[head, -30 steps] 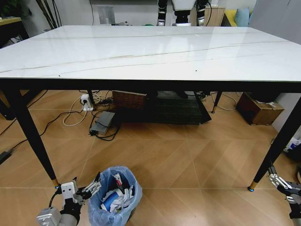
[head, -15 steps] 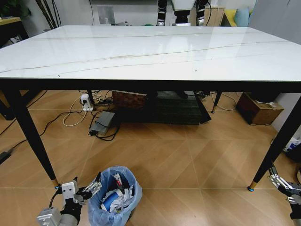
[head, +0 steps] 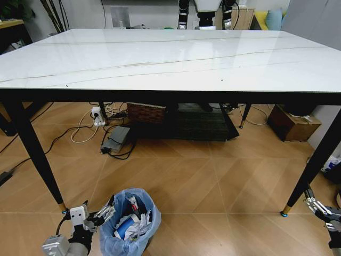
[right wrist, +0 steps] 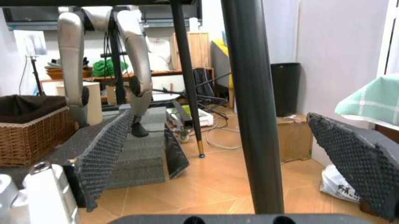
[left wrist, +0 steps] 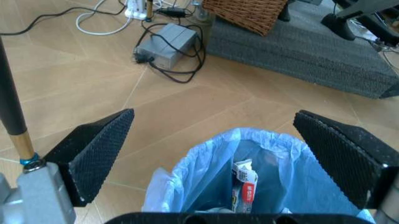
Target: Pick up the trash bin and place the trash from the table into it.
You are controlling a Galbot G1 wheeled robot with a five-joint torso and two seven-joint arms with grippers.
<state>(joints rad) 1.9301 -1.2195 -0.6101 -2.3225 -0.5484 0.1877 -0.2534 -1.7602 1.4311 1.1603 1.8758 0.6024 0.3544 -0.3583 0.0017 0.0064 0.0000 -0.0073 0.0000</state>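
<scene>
The trash bin (head: 130, 224), lined with a crinkly blue bag, stands on the floor by the table's near left leg. Inside it lies trash (head: 129, 223): white paper wads, a blue cup and a printed carton (left wrist: 245, 179). My left gripper (head: 108, 209) hangs low, right beside the bin's left rim, with its fingers spread wide. In the left wrist view the bin (left wrist: 249, 154) sits just beyond the open left gripper (left wrist: 213, 113). The white marble table (head: 170, 58) spans the view above. My right gripper (head: 314, 205) is open, low by the near right leg.
A black table leg (right wrist: 249, 107) stands right in front of the open right gripper (right wrist: 219, 116). Under the table lie a grey mat (head: 197, 125), a wicker basket (head: 145, 112), a power brick with cables (head: 117, 137) and a cardboard box (head: 294, 124). Wooden floor (head: 213, 181) stretches between the legs.
The right gripper has not moved. The left gripper and the bin have stayed put.
</scene>
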